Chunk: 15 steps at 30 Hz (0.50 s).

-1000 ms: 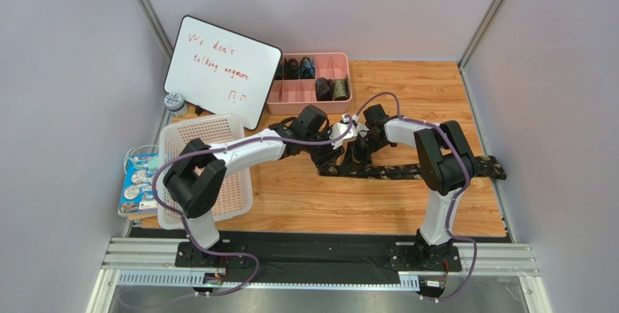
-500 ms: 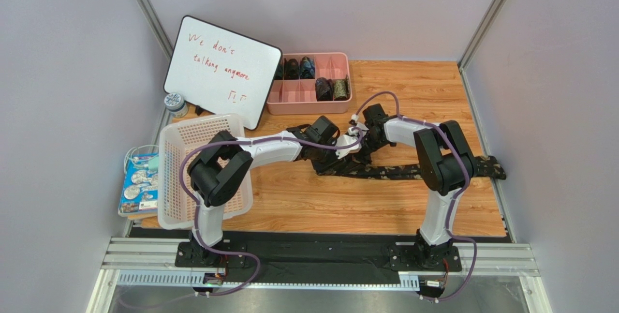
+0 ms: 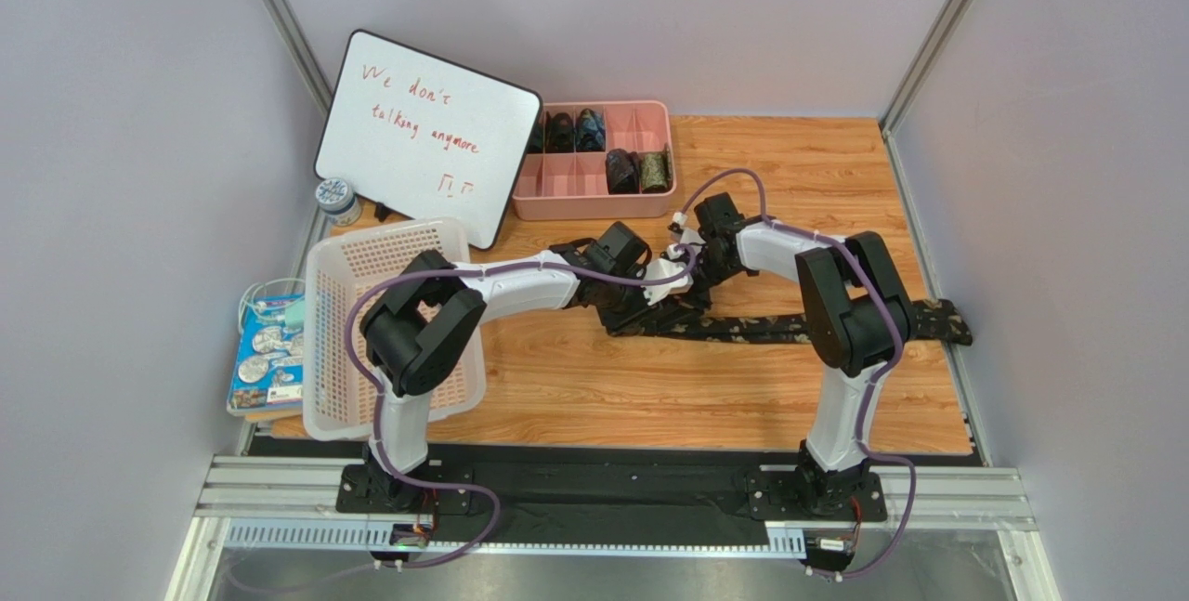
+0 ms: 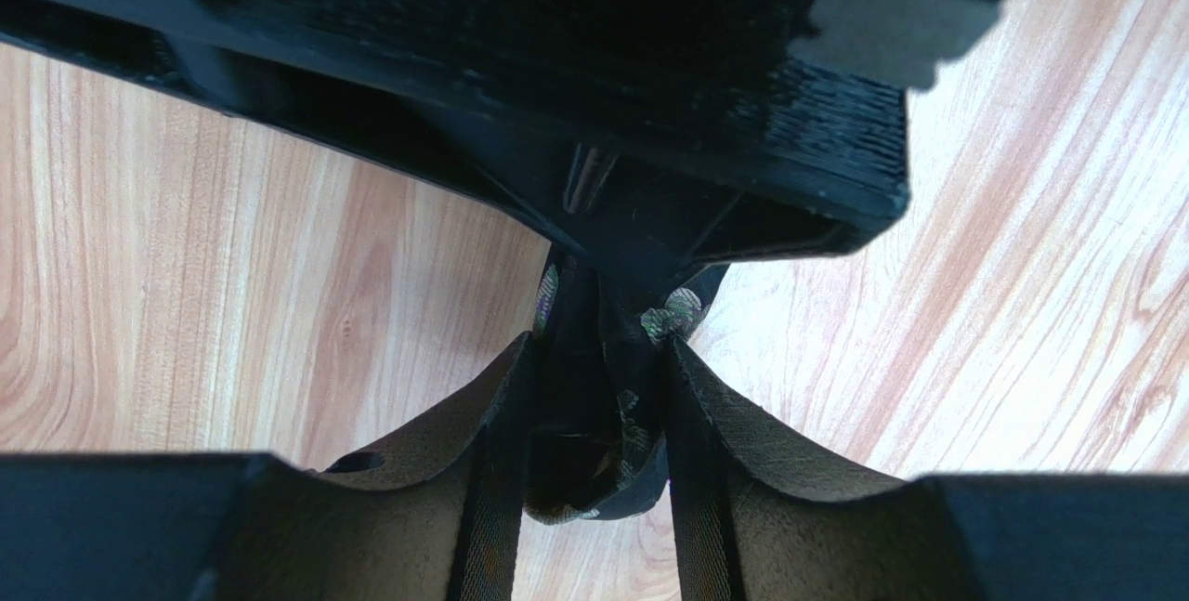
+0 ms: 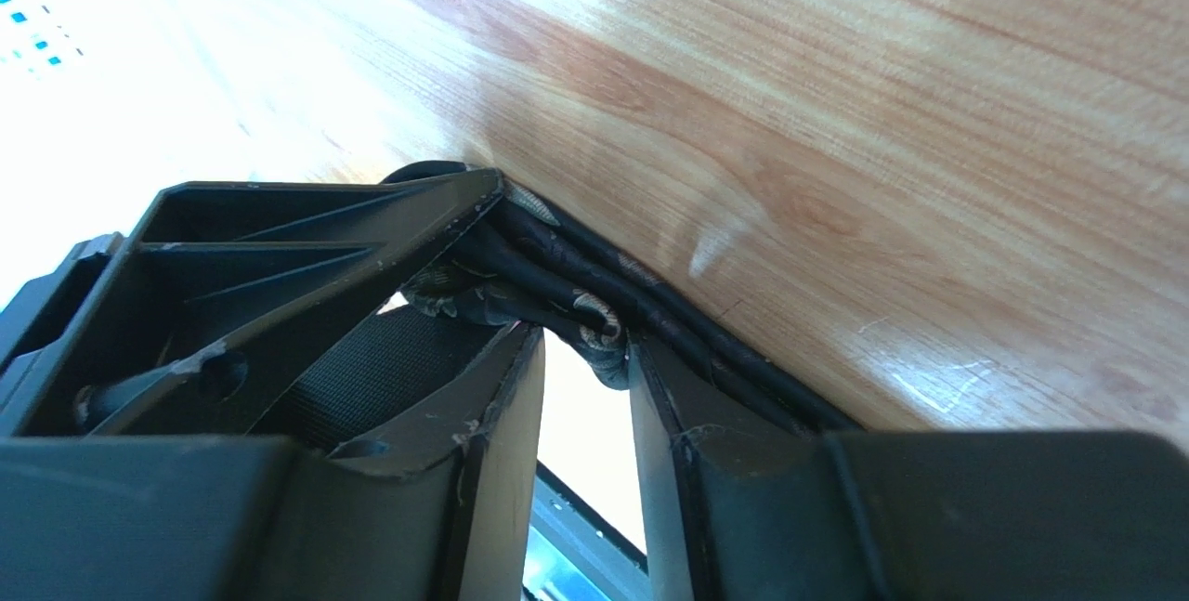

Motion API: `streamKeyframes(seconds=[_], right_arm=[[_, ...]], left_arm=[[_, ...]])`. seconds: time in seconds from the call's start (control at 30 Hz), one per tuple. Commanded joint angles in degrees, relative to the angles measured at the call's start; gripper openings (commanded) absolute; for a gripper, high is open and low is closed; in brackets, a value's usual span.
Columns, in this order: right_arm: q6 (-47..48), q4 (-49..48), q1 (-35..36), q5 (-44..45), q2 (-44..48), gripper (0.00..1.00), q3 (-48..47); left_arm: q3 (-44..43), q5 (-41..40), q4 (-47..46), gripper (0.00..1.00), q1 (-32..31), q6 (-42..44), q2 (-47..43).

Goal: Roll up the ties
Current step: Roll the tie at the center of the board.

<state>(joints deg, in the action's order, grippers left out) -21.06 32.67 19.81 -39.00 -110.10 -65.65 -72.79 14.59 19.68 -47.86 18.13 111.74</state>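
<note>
Grip: left tool [image 4: 600, 350] pinches the folded end of the necktie [image 3: 782, 328], right tool is part open beside it — you should turn together, layers tight, edges square.

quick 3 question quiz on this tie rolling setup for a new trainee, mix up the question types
1. Pick one: the rolled ties sit in the A) basket B) pink tray C) whiteboard.
2. True or false: the long tie on the table stretches left as far as the basket.
3. Fill in: the left gripper is shut on the ___.

Key: 1 B; 2 false, its left end stops mid-table where both arms meet; 3 tie.
</note>
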Motion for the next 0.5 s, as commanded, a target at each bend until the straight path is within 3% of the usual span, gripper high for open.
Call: streamKeyframes(seconds=[0.0, 0.23, 0.33, 0.47], right_arm=[[2.7, -0.4, 1.4, 4.3, 0.3, 0.29, -1.0], [3.8, 1.3, 1.6, 5.8, -3.1, 0.27, -1.9], [4.8, 2.0, 1.6, 5.3, -3.5, 0.19, -2.9], [6.7, 3.4, 1.5, 3.9, -3.0, 0.32, -4.1]], left_arm=[[0.4, -0.1, 2.9, 0.44, 0.2, -0.6, 2.4], [-2.5, 3.2, 4.7, 0.47, 2.4, -7.8, 0.3], [-3.1, 4.3, 5.3, 0.46, 2.4, -8.9, 1.2], [-3.3, 3.5, 6.5, 0.44, 2.4, -7.9, 2.6]])
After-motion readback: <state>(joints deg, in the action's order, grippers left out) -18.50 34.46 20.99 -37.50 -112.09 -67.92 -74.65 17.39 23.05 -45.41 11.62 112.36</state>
